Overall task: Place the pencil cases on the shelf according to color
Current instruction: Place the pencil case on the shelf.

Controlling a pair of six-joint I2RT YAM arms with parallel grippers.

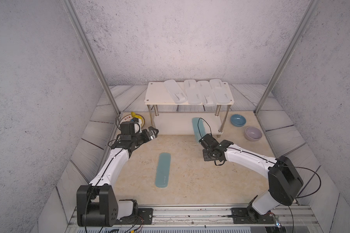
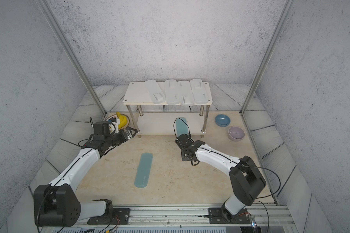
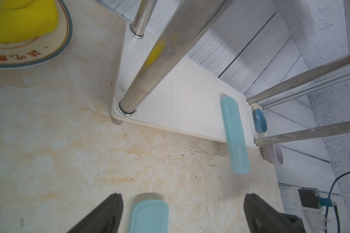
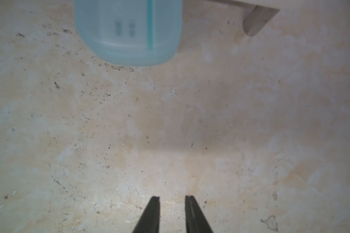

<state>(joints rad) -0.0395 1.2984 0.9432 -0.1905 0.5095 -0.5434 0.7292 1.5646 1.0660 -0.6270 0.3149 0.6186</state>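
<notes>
Right fingers point(image 4: 153, 213) stand almost closed, with a thin gap between them and nothing in it. They hang over bare table point(image 4: 170, 121), just near of the shelved teal case point(image 4: 127, 30). Left fingers point(image 3: 103, 215) are spread wide and empty, close to the near-left post of the shelf point(image 1: 156, 94).

We judge the sorting nearly done, with one case to go. The loose teal case point(image 1: 163, 170) lies flat on the table between our arms, its long axis running near to far and its far end leaning slightly right.

Farther on, the shelved teal case rests on the right side of the lower board point(image 3: 180, 100). It also runs near to far, and its near end overhangs the front edge.

Farthest, four frosted white cases point(image 1: 192, 93) lie side by side on the shelf's top, all running near to far. The leftmost has its far end skewed left.
</notes>
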